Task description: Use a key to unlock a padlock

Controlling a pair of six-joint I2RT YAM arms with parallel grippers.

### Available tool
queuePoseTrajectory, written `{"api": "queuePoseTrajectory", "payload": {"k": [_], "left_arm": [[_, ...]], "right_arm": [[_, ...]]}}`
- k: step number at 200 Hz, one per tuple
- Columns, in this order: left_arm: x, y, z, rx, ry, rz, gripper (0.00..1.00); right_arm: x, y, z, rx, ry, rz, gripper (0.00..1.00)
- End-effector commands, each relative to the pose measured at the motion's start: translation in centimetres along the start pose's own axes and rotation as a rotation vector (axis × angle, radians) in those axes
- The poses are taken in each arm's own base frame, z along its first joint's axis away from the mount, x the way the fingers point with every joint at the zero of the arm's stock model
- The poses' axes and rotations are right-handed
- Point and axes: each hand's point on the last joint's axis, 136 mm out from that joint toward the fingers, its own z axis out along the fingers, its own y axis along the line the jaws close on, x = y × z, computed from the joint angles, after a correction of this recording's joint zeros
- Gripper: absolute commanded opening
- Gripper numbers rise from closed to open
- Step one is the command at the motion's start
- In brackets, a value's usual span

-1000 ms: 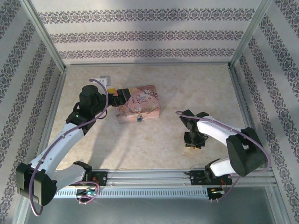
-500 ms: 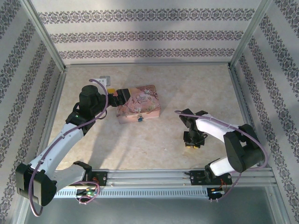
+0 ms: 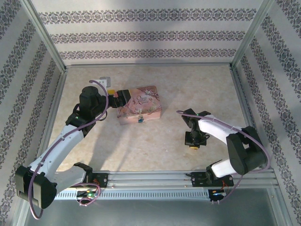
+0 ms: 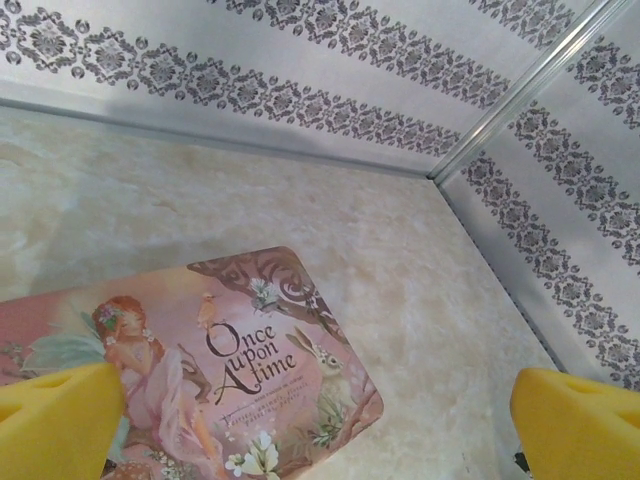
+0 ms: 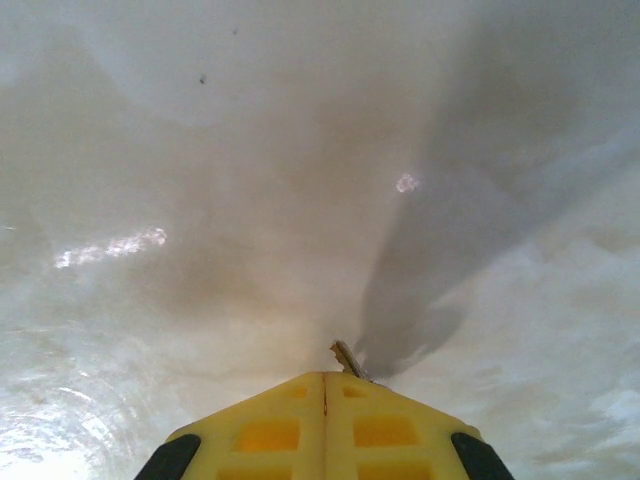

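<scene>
Key pickup: right gripper (image 5: 325, 385), lower centre, is clenching the slim pale metal key (image 5: 347, 358); left gripper (image 4: 318, 415) is gaping over the pink illustrated book-shaped box (image 4: 250, 340). Next: carrying the key to the tiny bluish-and-silver metal padlock (image 3: 140, 120).

The tiny bluish-and-silver metal padlock (image 3: 139, 120) sits on the near side face of the pink illustrated box (image 3: 143, 104), too small to show detail. The slim pale metal key (image 5: 346, 357) pokes out, tilted, from the closed tips of the right pincer (image 5: 325, 380), close over the worktop (image 5: 200, 200).
</scene>
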Motion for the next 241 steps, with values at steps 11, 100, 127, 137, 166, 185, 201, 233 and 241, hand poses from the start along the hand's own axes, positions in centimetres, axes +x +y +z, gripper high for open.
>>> {"api": "queuePoseTrajectory", "payload": {"k": [11,100,127,137,166,185,201,233,241], "left_arm": [[-0.9,-0.5,-0.9,-0.012,-0.025,0.025,0.99],[2.5,-1.4,1.9,0.074,0.157,-0.283,0.96],[4.2,-2.6,3.2,0.172,0.245,-0.384,0.87],[4.8,-2.9,3.5,0.193,0.266,-0.419,0.86],[6.0,-3.7,4.2,0.233,0.296,-0.493,0.83],[6.5,-4.2,4.5,0.255,0.312,-0.518,0.83],[6.9,-4.2,4.8,0.257,0.320,-0.533,0.83],[7.4,-4.6,5.7,0.279,0.309,-0.605,0.83],[7.5,-4.8,6.0,0.300,0.306,-0.627,0.83]], "right_arm": [[-1.5,0.7,-2.6,-0.052,-0.099,-0.023,0.00],[-4.7,8.8,-12.1,-0.482,-0.371,-0.254,0.00],[-4.7,12.0,-15.5,-0.639,-0.407,-0.366,0.00],[-4.7,13.1,-16.7,-0.699,-0.417,-0.399,0.00],[-4.0,15.7,-19.9,-0.858,-0.432,-0.491,0.00],[-3.7,16.8,-21.4,-0.933,-0.453,-0.532,0.00],[-3.8,17.4,-22.7,-0.982,-0.490,-0.537,0.00],[-4.5,17.9,-23.8,-0.997,-0.526,-0.520,0.00],[-4.8,17.9,-23.5,-0.979,-0.524,-0.510,0.00]]}}
